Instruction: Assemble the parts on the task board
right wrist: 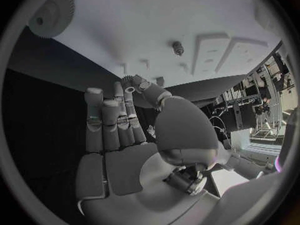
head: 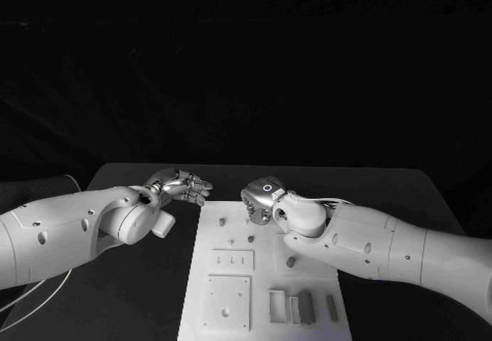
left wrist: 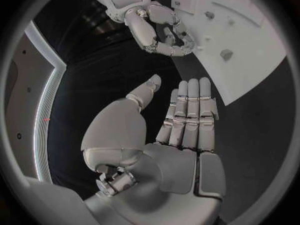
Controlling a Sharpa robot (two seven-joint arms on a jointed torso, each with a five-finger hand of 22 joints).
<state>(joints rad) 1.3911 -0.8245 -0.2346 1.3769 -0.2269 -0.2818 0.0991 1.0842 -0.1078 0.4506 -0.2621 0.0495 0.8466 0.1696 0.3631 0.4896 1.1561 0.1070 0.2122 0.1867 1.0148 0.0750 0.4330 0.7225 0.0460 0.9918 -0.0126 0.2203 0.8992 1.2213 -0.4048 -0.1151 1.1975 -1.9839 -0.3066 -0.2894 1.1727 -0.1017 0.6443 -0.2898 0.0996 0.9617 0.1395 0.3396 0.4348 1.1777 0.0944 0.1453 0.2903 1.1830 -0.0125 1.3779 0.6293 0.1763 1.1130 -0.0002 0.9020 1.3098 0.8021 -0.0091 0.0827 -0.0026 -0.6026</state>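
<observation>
Here the left hand (head: 183,187) hangs over the dark worktop (head: 123,284) just off the far left corner of the task board (head: 205,298); in its wrist view the fingers (left wrist: 190,115) lie straight and side by side, the thumb apart, holding nothing. The right hand (head: 262,199) sits over the board's far edge, palm bare in its wrist view, fingers (right wrist: 112,120) and thumb pinching a small gear, fingertips close to the board. The two hands face each other, near but apart. On the white board, small parts: a peg (head: 222,222) near the far left corner, another peg (head: 290,261) beside the right forearm, a plate with three slots (head: 232,260) mid-board, a larger square plate (head: 227,303) nearer, and upright blocks (head: 292,307) at the near right
</observation>
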